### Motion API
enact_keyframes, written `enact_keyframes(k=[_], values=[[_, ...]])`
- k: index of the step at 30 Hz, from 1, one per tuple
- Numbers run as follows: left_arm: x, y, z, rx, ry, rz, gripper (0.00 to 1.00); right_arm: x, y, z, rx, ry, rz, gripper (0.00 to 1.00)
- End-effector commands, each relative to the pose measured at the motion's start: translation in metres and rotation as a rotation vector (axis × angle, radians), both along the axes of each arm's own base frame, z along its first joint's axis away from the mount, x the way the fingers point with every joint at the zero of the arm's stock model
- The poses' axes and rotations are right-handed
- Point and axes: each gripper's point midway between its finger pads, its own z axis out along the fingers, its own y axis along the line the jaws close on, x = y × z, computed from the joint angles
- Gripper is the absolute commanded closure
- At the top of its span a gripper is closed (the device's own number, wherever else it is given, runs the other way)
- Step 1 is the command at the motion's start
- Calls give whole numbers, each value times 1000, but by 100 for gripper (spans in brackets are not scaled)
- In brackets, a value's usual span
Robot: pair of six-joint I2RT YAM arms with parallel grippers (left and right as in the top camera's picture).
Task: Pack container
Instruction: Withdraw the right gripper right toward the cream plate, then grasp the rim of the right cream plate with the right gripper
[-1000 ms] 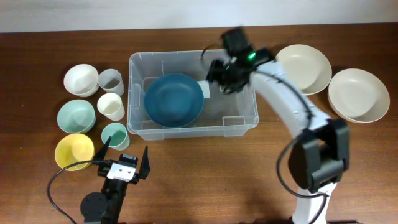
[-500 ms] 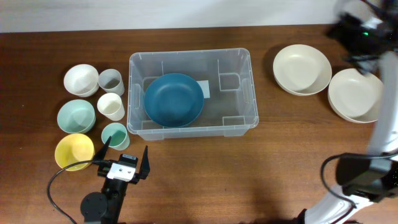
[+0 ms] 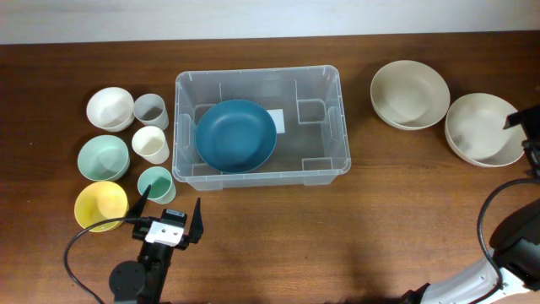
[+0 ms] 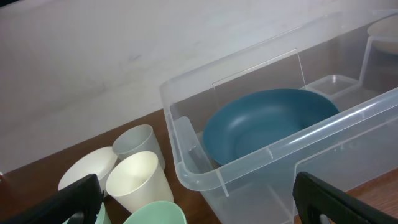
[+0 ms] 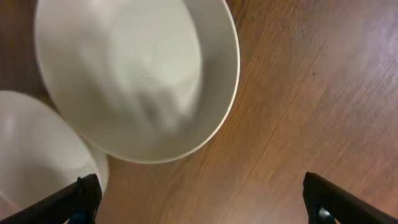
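The container (image 3: 253, 74) is a clear plastic bin in the middle of the table, with a dark blue bowl (image 3: 236, 135) lying in its left half. In the left wrist view the container (image 4: 205, 180) and blue bowl (image 4: 267, 124) sit just ahead of my left gripper (image 4: 199, 202). That gripper (image 3: 169, 213) rests near the front edge, open and empty. My right gripper (image 5: 202, 202) is open and empty over bare wood, beside a beige bowl (image 5: 137, 68). From overhead it (image 3: 530, 135) shows only at the right edge.
Two beige bowls (image 3: 410, 93) (image 3: 485, 128) sit right of the bin. To its left stand a white bowl (image 3: 110, 107), grey cup (image 3: 150, 110), cream cup (image 3: 151, 143), mint bowl (image 3: 103, 157), mint cup (image 3: 155, 183) and yellow bowl (image 3: 100, 205).
My right arm has swung from above the bin's right half out to the table's far right edge, and its jaws have widened. The blue bowl and left arm stayed put.
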Motion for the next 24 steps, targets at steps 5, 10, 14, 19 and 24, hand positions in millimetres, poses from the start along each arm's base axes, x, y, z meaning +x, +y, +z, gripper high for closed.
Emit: enact_keyframes(k=[5, 10, 14, 19, 24], values=[[0, 0, -1, -3, 2, -5, 0, 1, -3, -43, -15, -27, 77, 1], [0, 0, -1, -3, 2, -5, 0, 1, -3, -69, -29, -37, 92, 1], [0, 0, -1, -3, 2, -5, 0, 3, -4, -82, -39, -49, 101, 1], [0, 0, -1, -3, 2, -5, 0, 10, -8, -94, -43, -57, 124, 2], [0, 0, -1, -3, 2, -5, 0, 14, -12, -102, -49, -62, 124, 1]])
